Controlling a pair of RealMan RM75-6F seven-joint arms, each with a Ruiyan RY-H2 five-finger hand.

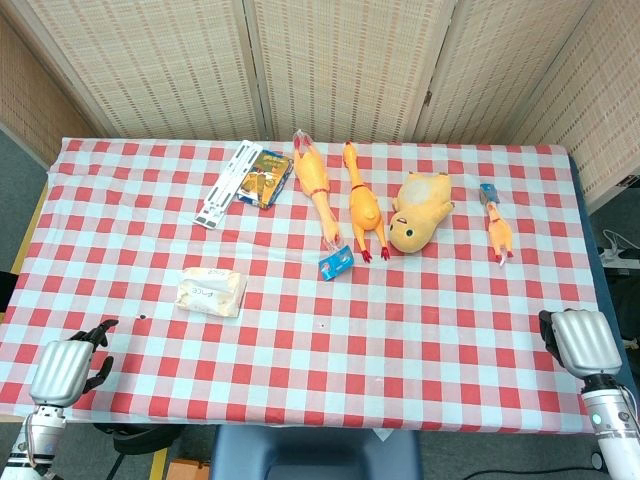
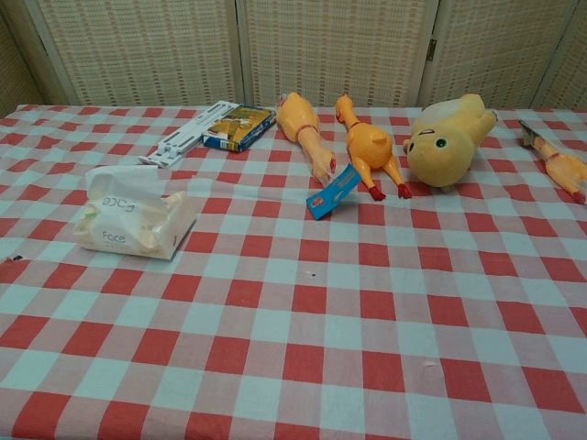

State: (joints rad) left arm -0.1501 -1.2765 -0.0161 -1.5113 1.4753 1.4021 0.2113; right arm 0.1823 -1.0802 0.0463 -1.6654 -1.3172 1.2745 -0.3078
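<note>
A tissue pack [image 2: 133, 223] is seen lying at the left of the checkered desk [image 2: 303, 357]. Further back, a white rack [image 2: 188, 134], a box [image 2: 239, 126], three rubber chickens [image 2: 305, 131] [image 2: 367, 147], a blue tag [image 2: 332, 192] and a yellow plush toy [image 2: 445, 139] are laid out.

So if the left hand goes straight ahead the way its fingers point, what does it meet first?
Probably the tissue pack. The left hand sits at the near table edge, fingers aimed forward and inward, bare checked cloth between; depth is unclear, so it could pass beside.
</note>
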